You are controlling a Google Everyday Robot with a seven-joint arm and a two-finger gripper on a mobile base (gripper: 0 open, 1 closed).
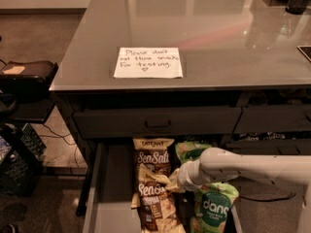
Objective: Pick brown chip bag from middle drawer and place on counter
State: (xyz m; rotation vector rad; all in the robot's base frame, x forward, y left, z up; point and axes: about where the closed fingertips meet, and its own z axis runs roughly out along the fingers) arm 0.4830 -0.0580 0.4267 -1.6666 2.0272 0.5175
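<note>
The middle drawer is pulled open below the counter. Two brown chip bags lie in it, one behind the other: the back one and the front one. My white arm reaches in from the right. My gripper sits at the crumpled top edge of the front brown bag, touching it. The arm hides part of the green pouches beside the bags.
A green "dang" pouch lies right of the brown bags, and another green pouch lies behind it. A shut shallow drawer front is above. A white note lies on the counter. A black crate and cables are on the floor at left.
</note>
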